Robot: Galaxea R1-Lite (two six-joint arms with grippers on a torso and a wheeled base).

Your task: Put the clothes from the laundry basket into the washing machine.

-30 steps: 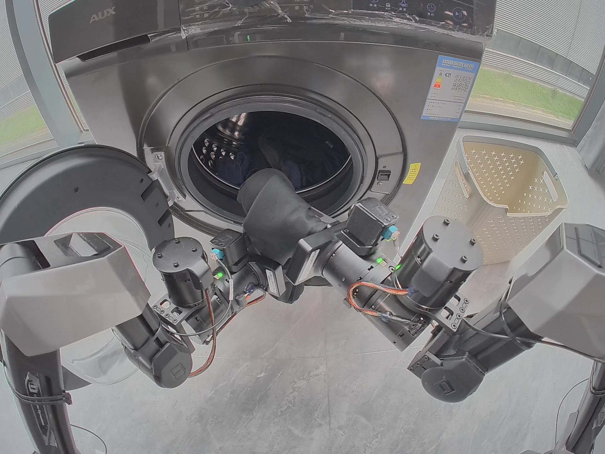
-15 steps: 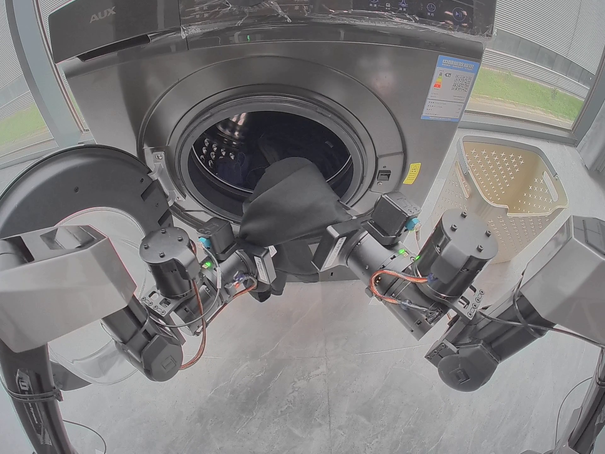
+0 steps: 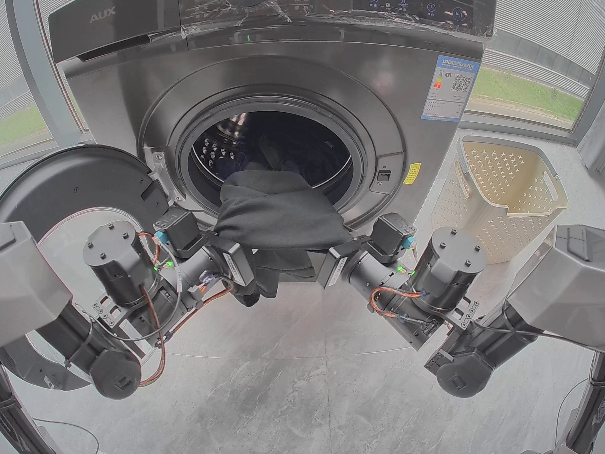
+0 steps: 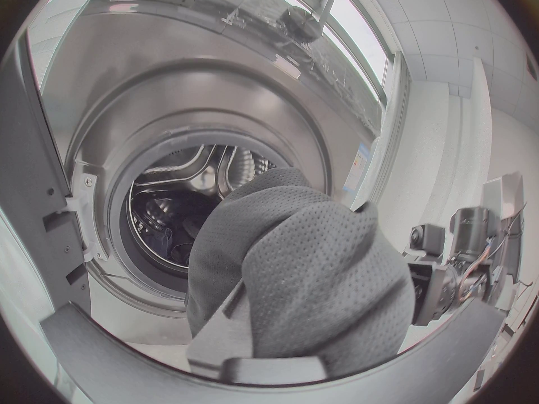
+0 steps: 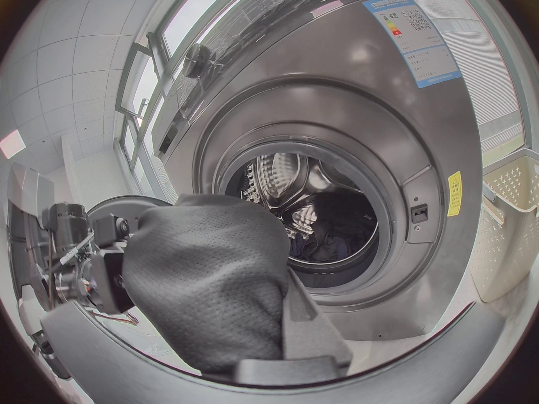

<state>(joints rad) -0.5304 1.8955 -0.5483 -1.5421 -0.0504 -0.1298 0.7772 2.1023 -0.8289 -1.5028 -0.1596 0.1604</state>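
Observation:
A black garment (image 3: 277, 212) hangs stretched between my two grippers, just in front of the lower rim of the washing machine's (image 3: 265, 70) open drum (image 3: 277, 149). My left gripper (image 3: 247, 277) is shut on its left end and my right gripper (image 3: 329, 261) on its right end. Cloth drapes over both, hiding most of the fingers. The garment (image 4: 314, 276) covers one visible finger (image 4: 222, 332) in the left wrist view. In the right wrist view the garment (image 5: 208, 276) lies beside a finger (image 5: 309, 318). Dark clothes (image 5: 331, 237) lie inside the drum.
The round door (image 3: 75, 187) stands swung open at the left, close behind my left arm. A cream laundry basket (image 3: 507, 190) stands on the floor to the right of the machine, with no clothes visible in it. Grey tiled floor (image 3: 302, 379) lies open below the arms.
The arms have drawn apart, the left one rising and moving a little to the left. The garment went from a bunched lump to a wide sheet across the drum mouth.

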